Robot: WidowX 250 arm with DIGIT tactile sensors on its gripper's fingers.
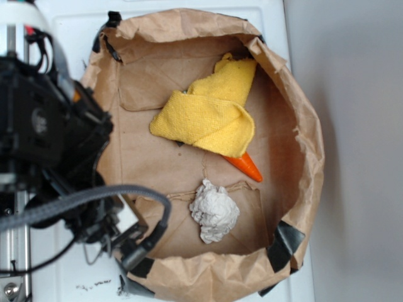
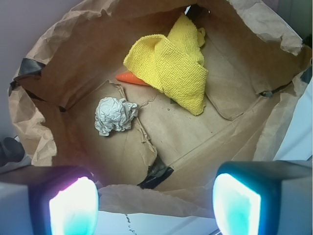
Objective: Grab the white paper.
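Observation:
The white paper is a crumpled off-white ball lying on the floor of the brown paper bag, near its front wall. My gripper hangs open above the bag's rim on my side, a short way from the paper and apart from it. Nothing sits between its glowing pads. In the exterior view the black arm covers the gripper's fingers.
A folded yellow cloth lies in the bag behind the paper, partly covering an orange carrot-like piece. Black tape patches the bag. The bag stands on a white surface.

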